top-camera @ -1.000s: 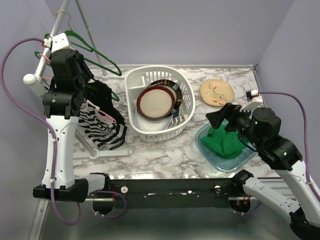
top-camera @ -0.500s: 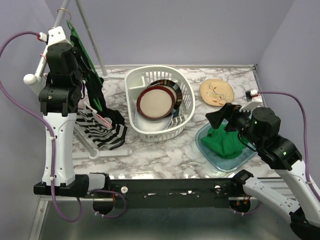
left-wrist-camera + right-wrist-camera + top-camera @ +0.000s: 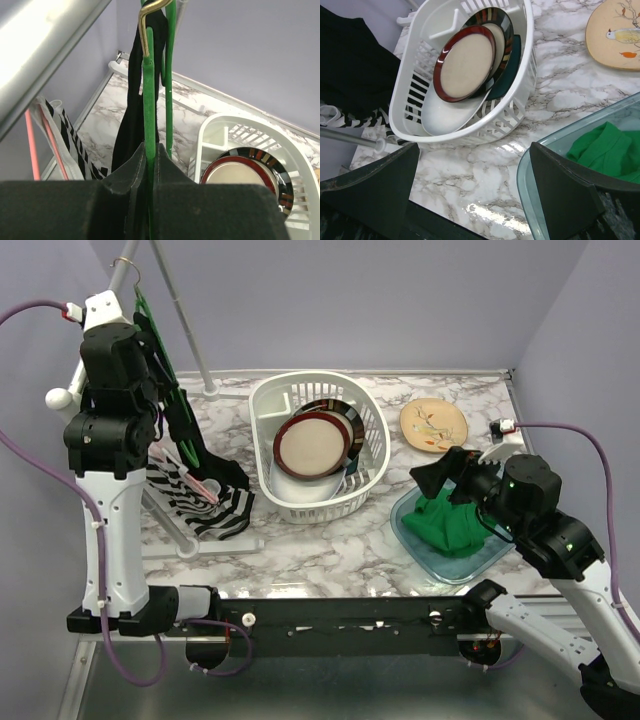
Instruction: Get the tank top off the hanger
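Left wrist view: the left fingers (image 3: 125, 175) are closed on the stem of the green hanger (image 3: 149, 100), just below its brass hook (image 3: 145, 20). The black tank top (image 3: 131, 120) hangs over that hanger, 1 strap looped near the top and the body dropping toward the surface (image 3: 185, 112). Beside it, a striped garment (image 3: 65, 145) sits on a pink hanger (image 3: 31, 145) under the metal rail (image 3: 45, 45). A white basket (image 3: 215, 130) with plates (image 3: 235, 172) stands to the right.

Top view: the left arm (image 3: 110, 500) reaches high at the rack. The tank top trails from the hanger down to the surface, its hem touching the striped garment. The right arm (image 3: 540, 510) hovers over a glass dish (image 3: 440, 565) holding a green cloth (image 3: 450, 525), well apart from the rack.

Right wrist view: the right fingers (image 3: 375, 190) stand wide apart with nothing between them, above the gap between basket and dish.

The task looks barely begun. The hanger is secured, but the tank top still hangs from it by a strap. Sliding that strap off the hanger remains, likely work for the free right arm.
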Available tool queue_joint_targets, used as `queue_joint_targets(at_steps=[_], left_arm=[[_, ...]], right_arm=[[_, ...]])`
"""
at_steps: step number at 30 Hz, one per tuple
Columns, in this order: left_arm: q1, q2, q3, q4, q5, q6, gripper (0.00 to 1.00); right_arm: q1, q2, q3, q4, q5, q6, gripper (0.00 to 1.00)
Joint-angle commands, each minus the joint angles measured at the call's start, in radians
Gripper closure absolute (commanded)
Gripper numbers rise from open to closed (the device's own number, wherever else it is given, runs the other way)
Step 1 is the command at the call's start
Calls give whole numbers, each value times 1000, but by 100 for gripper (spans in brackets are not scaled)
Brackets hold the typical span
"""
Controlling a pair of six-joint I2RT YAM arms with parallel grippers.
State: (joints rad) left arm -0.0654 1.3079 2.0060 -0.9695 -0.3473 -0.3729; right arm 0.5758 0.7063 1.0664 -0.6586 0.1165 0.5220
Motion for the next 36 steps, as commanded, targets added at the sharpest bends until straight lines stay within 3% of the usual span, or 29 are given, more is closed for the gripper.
queue_joint_targets(at_steps=[1, 5, 13, 22, 27, 33, 36], left_arm=[[1, -61, 56, -14, 56, -4, 100], [1, -79, 106, -64, 79, -3, 100], [1, -104, 172, -126, 63, 9, 100], [1, -199, 59, -126, 96, 11, 100], [1, -240, -9, -132, 149, 32, 100], [1, -295, -76, -130, 211, 42, 100], [1, -314, -87, -126, 235, 35, 100]], right_arm=[[-1, -11, -2, 45, -84, -34, 0], [-2, 13, 18, 117, -227, -56, 0], [-1, 78, 107, 125, -258, -39, 2], [-1, 77, 86, 154, -297, -39, 2], [24, 142, 101, 226, -408, -68, 5], [157, 325, 193, 480, -532, -143, 11], [284, 436, 280, 603, -579, -216, 14]])
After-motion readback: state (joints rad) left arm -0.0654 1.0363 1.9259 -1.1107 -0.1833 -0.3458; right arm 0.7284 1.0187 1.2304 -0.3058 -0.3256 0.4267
